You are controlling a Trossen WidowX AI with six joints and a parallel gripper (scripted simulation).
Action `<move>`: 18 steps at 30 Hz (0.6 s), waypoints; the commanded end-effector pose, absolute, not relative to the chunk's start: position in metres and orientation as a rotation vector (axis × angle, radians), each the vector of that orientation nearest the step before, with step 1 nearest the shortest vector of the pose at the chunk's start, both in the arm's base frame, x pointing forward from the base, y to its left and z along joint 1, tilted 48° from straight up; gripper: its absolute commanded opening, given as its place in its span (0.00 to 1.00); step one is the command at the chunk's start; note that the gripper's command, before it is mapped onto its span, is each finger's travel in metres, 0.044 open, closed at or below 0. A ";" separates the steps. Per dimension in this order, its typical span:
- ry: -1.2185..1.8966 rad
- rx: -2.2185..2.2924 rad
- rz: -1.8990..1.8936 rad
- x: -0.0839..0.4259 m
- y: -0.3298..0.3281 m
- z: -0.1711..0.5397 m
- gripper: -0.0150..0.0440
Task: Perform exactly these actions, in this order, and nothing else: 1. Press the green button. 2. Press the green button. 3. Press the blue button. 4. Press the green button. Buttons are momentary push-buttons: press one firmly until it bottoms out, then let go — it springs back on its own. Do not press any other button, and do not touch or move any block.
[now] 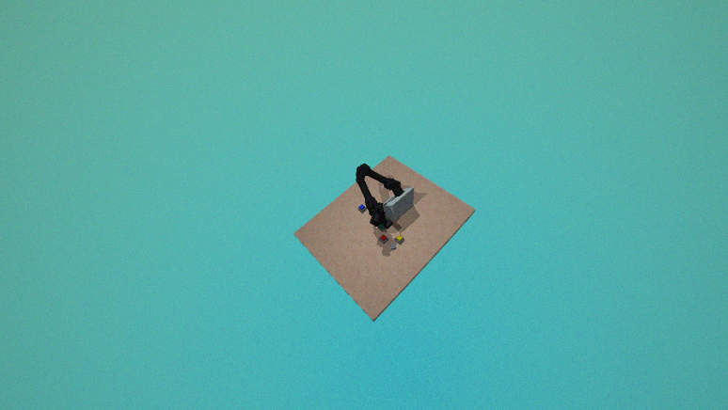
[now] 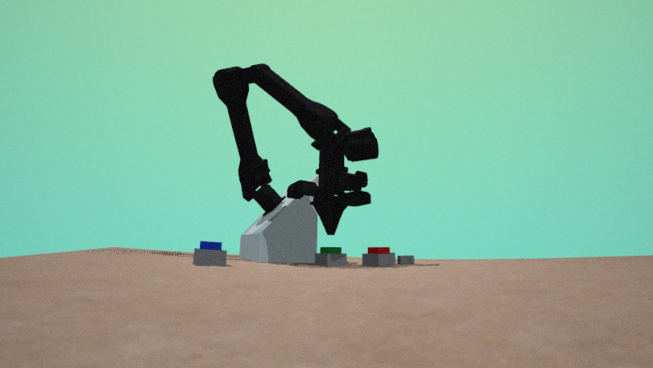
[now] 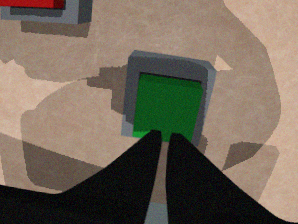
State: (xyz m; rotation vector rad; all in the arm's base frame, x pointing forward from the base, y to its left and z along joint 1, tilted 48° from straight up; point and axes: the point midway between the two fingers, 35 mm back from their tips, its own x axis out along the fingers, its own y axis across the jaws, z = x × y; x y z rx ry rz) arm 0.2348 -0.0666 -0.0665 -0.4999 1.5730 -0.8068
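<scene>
Hovering, Shut, Above Green

Nearly closed and empty, my fingers (image 1: 381,224) (image 2: 331,234) should meet a light, springy cap; I'd push its middle, gripping nothing. The green button (image 1: 381,228) (image 2: 330,250) (image 3: 169,107) sits just below them, apart, inward from the table's (image 1: 346,260) (image 2: 320,315) (image 3: 260,30) edges, its nearest corner unclear.

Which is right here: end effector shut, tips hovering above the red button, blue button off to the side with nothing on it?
One error: the end effector hovers above the green button, not the red one, per the exterior view. Rest stands.
</scene>
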 end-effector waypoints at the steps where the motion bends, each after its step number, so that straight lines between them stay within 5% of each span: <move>1: 1.570 -0.506 -0.806 0.235 -0.071 -0.070 0.29; 18: 1.570 -0.507 -0.808 0.230 -0.090 -0.088 0.29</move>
